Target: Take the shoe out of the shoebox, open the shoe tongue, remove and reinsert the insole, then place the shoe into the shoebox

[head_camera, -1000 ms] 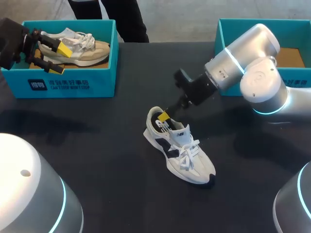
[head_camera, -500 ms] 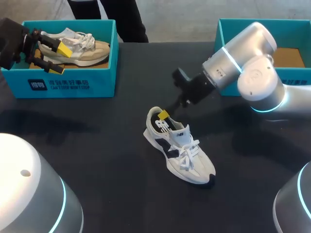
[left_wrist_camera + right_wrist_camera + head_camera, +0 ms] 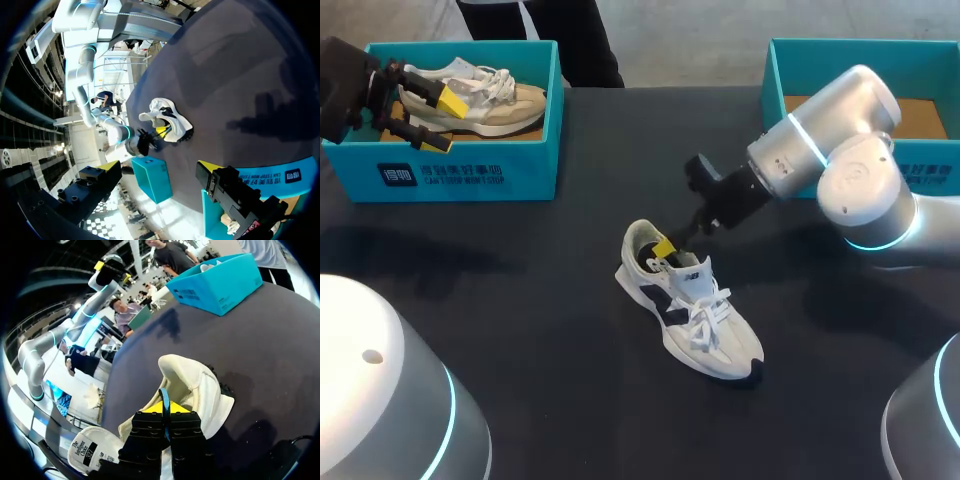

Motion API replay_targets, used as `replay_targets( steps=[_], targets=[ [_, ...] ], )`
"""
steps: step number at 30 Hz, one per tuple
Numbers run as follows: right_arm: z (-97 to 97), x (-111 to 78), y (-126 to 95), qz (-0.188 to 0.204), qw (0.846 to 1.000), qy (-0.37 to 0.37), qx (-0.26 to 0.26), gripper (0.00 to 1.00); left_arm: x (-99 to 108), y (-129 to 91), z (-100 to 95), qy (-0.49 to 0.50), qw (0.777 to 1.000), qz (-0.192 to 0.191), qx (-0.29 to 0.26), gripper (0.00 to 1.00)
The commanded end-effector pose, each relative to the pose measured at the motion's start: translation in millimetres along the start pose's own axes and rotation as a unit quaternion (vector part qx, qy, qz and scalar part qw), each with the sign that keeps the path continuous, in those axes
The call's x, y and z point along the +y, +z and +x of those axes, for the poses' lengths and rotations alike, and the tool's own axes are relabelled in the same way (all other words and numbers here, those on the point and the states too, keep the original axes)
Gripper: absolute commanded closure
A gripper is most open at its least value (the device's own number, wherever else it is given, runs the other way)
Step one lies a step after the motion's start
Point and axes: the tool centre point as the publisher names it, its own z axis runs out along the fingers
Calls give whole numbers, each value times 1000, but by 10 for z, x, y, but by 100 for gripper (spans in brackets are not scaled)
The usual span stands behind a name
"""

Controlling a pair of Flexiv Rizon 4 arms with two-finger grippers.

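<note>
A white and navy shoe (image 3: 692, 305) lies on the black table, toe towards me. My right gripper (image 3: 665, 247) dips into its heel opening (image 3: 187, 380). In the right wrist view the yellow fingertips (image 3: 175, 407) press together on a thin blue edge, the insole (image 3: 163, 396). The white tongue (image 3: 85, 452) stands at the front of the opening. My left gripper (image 3: 438, 120) hangs open over the left shoebox (image 3: 470, 175), above a beige shoe (image 3: 505, 105), touching nothing. The left wrist view shows the white shoe (image 3: 165, 116) far ahead.
A second teal shoebox (image 3: 775, 75) stands at the back right, behind my right arm, with only its cardboard floor showing. Bare black table surrounds the shoe on all sides.
My right gripper has closed its fingers and shifted slightly down and to the right inside the shoe's opening. The left arm and the shoe have stayed still.
</note>
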Motion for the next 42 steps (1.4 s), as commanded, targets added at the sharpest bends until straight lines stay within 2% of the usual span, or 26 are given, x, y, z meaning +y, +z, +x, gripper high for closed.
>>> replay_targets(
  steps=[1, 3, 4, 9, 10, 18, 24, 30, 35, 37, 42],
  targets=[
    [25, 44, 34, 3, 1000, -3, -4, 100, -1, 4, 4, 1, 1000, -1, 0, 0],
    [23, 75, 44, 3, 1000, -5, -4, 100, -1, 4, 4, 1, 1000, -1, 0, 0],
    [22, 87, 47, 3, 1000, -6, -4, 87, -1, 4, 4, 1, 1000, -1, 0, 0],
    [45, 149, 33, -2, 1000, -15, -12, 11, -1, 4, 4, 1, 1000, -1, 0, 0],
    [56, 164, 25, -4, 1000, -19, -16, 0, -1, 4, 4, 1, 1000, -1, 0, 0],
    [167, 258, -53, -24, 998, -41, -42, 0, -1, 4, 4, 1, 1000, -1, 0, 0],
    [226, 277, -55, -25, 997, -47, -47, 0, -1, 4, 4, 1, 1000, -1, 0, 0],
    [304, 289, -112, -44, 995, -57, -70, 1, -1, 4, 4, 1, 1000, -1, 0, 0],
    [398, 334, -167, -53, 992, -66, -89, 20, -1, 4, 4, 1, 1000, -1, 0, 0],
    [439, 345, -180, -51, 992, -68, -96, 35, -1, 4, 4, 1, 1000, -1, 0, 0],
    [526, 343, -218, -49, 989, -65, -120, 35, -1, 4, 4, 1, 1000, -1, 0, 0]
  ],
)
